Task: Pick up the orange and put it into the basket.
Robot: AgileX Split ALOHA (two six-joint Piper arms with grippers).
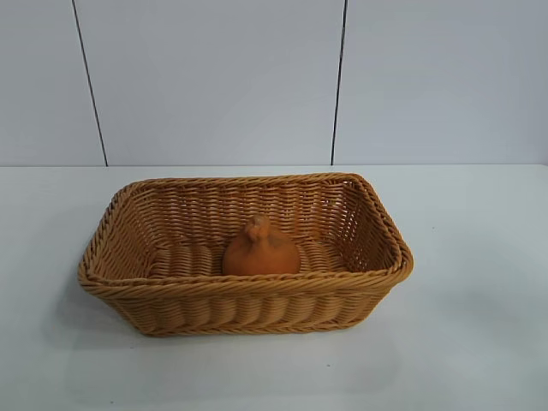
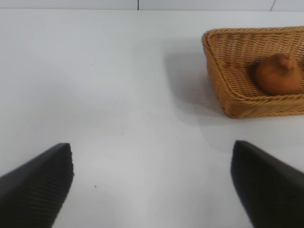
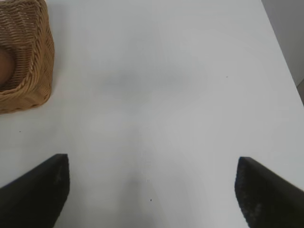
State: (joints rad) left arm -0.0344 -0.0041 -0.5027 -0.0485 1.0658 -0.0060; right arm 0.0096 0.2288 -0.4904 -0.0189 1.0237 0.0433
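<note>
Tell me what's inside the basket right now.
One orange sits on the floor of the basket, near the middle toward the front wall. The front rim hides the orange's base and a strip of floor. Nothing else shows inside.

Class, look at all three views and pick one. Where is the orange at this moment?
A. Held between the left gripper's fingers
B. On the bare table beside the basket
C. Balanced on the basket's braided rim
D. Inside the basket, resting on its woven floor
D. The orange sits on the floor of the basket, within its walls, while both the left gripper and the right gripper are open over bare table.
</note>
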